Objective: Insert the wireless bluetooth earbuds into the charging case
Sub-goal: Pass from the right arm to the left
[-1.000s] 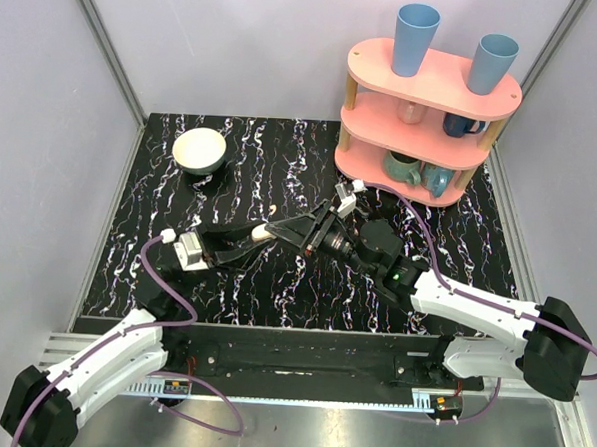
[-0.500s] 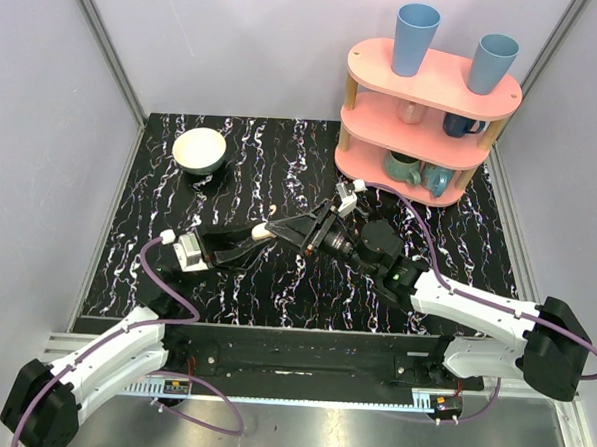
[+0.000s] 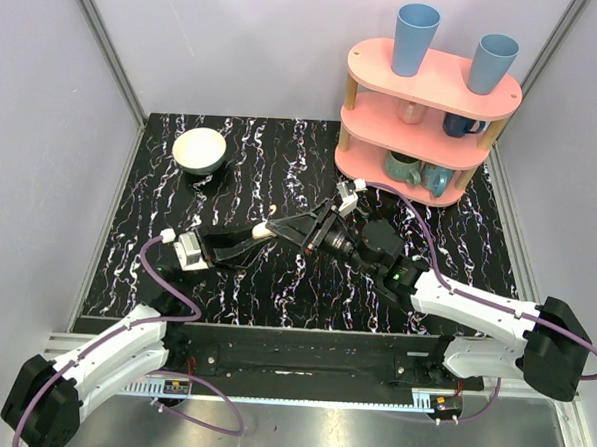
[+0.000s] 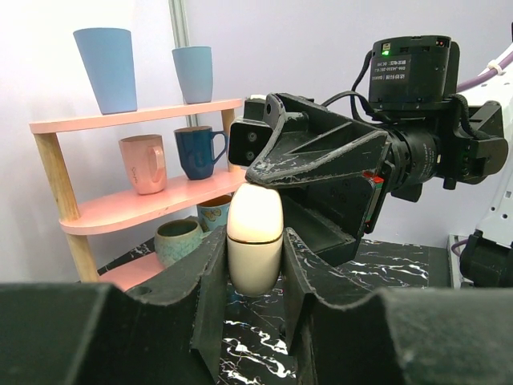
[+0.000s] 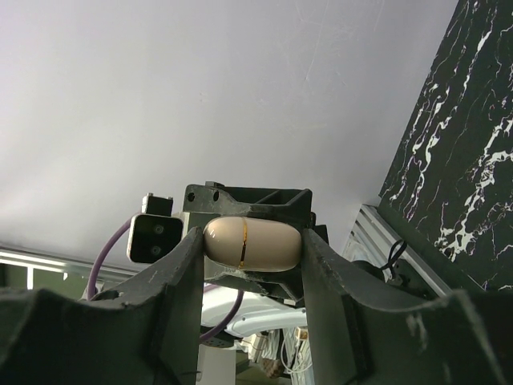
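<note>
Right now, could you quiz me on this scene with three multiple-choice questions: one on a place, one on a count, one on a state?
1. Where is the charging case?
A. in the bowl
B. in a mug
C. held between the two grippers

2. How many blue cups stand on top of the pink shelf?
A. one
B. two
C. four

3. The case is:
A. closed
B. wide open
C. in two separate pieces

Answers:
1 C: the left gripper and the right gripper both clamp it.
2 B: two stand side by side on the top tier.
3 A: its halves meet at a thin seam.
</note>
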